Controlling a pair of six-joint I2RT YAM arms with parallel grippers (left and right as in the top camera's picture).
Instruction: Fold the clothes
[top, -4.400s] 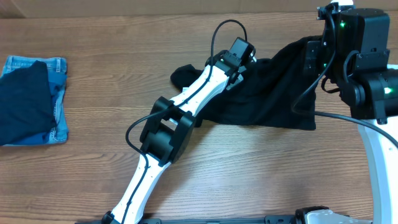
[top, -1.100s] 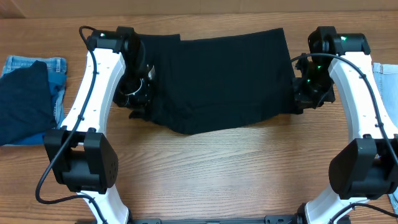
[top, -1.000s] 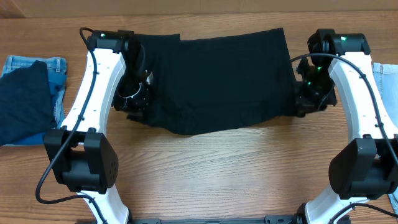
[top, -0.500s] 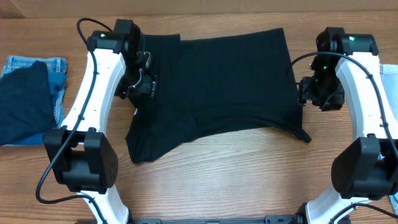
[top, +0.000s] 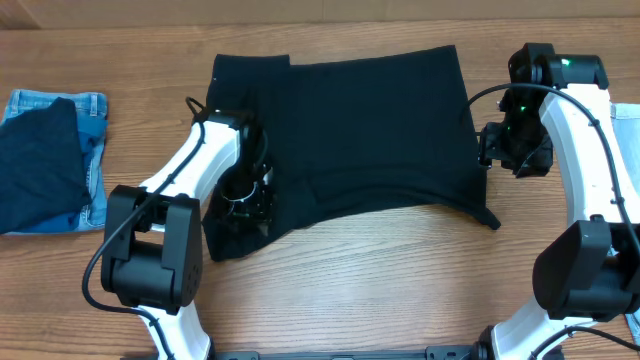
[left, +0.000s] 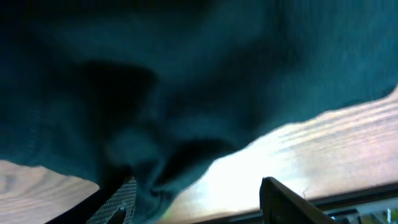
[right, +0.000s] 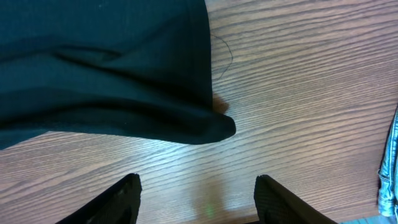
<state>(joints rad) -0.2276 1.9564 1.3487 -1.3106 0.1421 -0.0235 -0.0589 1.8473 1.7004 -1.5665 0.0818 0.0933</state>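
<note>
The clothes (top: 370, 120), one black garment, lie spread flat across the far middle of the table, with a loose flap at the lower left corner. My left gripper (top: 245, 200) hovers over that corner. In the left wrist view its jaws (left: 199, 202) stand open, and dark fabric (left: 186, 74) bunches against the left finger (left: 121, 202). My right gripper (top: 512, 150) is just off the garment's right edge. It is open (right: 198, 199) over bare wood, and the garment's pointed right corner (right: 214, 127) lies ahead of it.
A folded pile of light blue denim (top: 95, 120) with a dark navy garment (top: 40, 165) on top sits at the left edge. More light blue cloth (top: 620, 108) shows at the right edge and in the right wrist view (right: 392, 168). Wooden table (top: 380, 290).
Both grippers opened and let go of the garment, which dropped flat. The left arm then swung from the garment's upper left to its lower left corner. The right arm came down.
</note>
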